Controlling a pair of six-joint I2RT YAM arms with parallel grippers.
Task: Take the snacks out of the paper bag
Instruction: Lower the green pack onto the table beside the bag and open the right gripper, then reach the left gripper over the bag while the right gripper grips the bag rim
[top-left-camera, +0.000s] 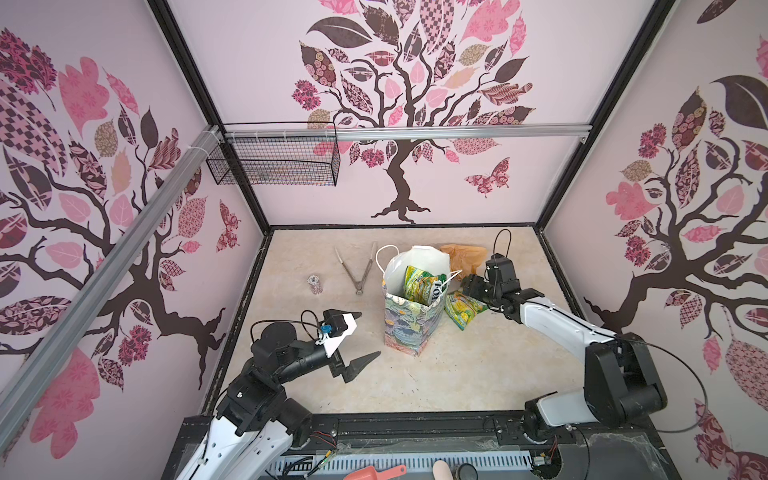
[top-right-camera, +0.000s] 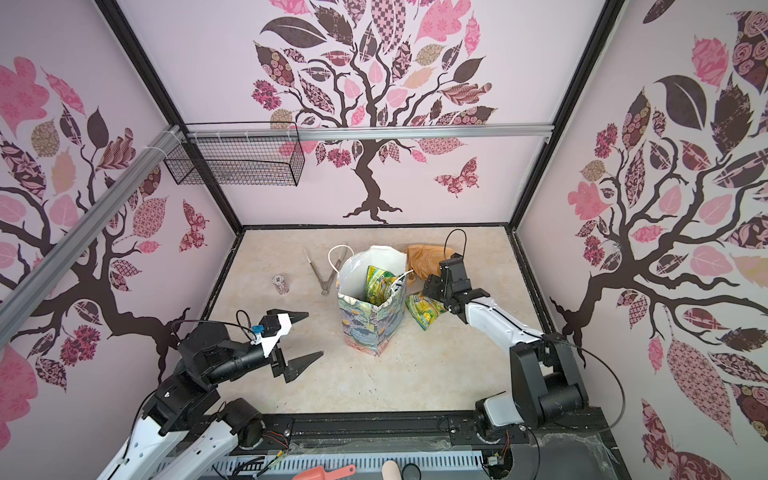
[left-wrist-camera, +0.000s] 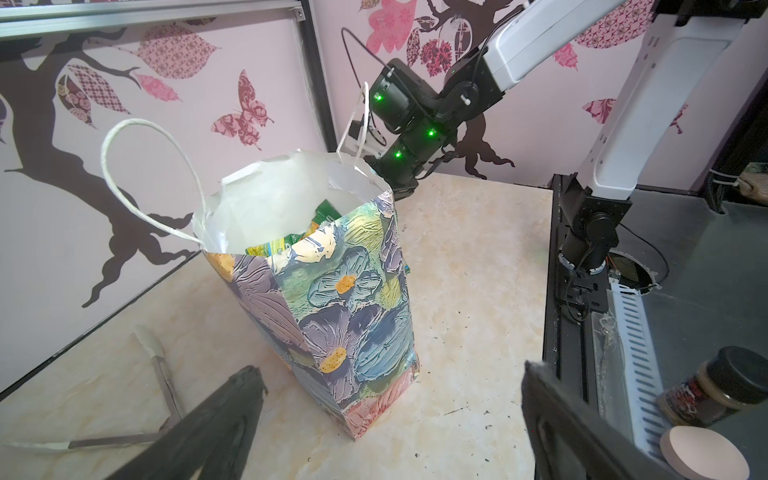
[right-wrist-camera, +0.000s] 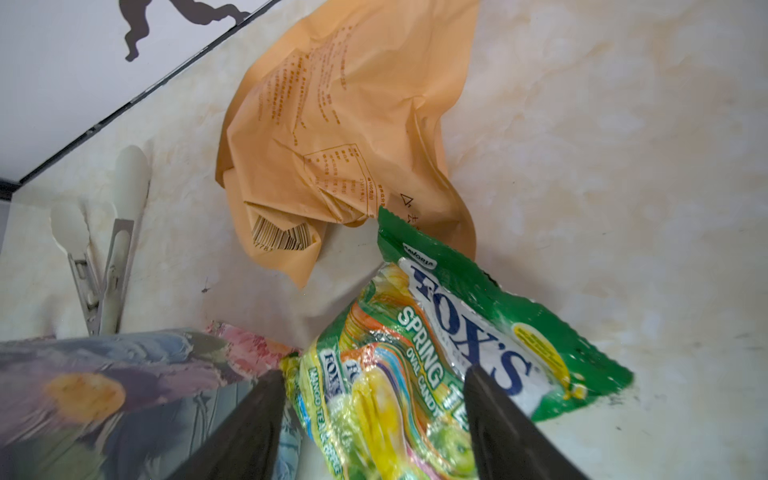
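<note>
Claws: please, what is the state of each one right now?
Left claw: open, empty.
Right claw: open, over the green-yellow pouch, not gripping it.

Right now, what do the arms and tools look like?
Left arm and right arm: white shells, black joints, black cables. Left tool and right tool: two black wedge fingers each. White mount, blue plug on the left; green lights on the right.

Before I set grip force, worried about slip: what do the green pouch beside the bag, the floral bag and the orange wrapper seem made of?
Green pouch: likely plastic film, glossy; bright highlights, soft crinkles.
Floral bag: seemingly paper, crisp folds, ragged white rim.
Orange wrapper: matte, sharply creased; paper or film, unclear.
</note>
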